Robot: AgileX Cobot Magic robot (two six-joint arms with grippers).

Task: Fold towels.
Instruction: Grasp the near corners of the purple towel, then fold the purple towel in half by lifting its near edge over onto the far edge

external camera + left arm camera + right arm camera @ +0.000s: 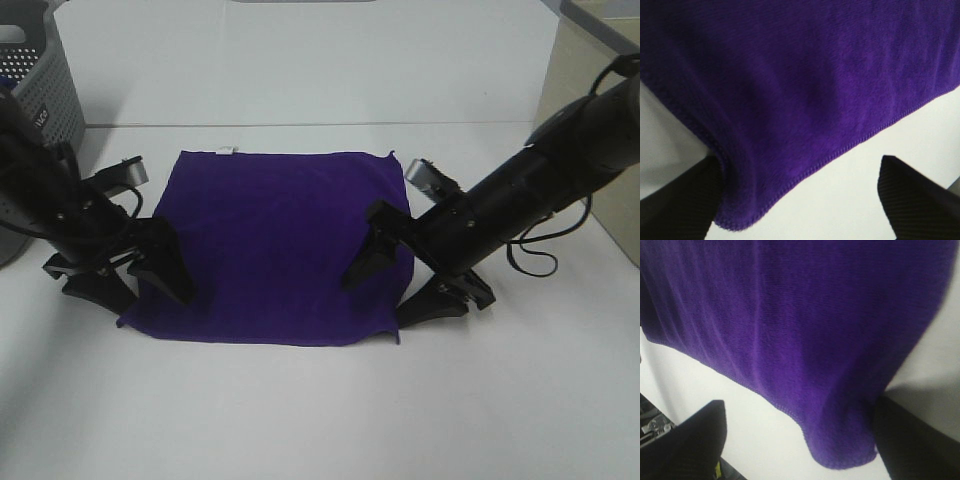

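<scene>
The deep purple towel (275,240) lies flat and spread out on the white table, its small white tag (227,150) on the far edge. My left gripper (158,303) is open and straddles the towel's near left corner. In the left wrist view the gripper (799,170) has that corner (740,215) between its two black fingers (680,200), one against the hem. My right gripper (372,305) is open over the near right corner. In the right wrist view the gripper (799,402) has the corner (840,455) next to one finger (910,435).
A grey plastic basket (40,80) stands at the back left by the left arm. A beige box (590,80) stands at the back right. A black cable (540,255) hangs off the right arm. White table (320,410) surrounds the towel.
</scene>
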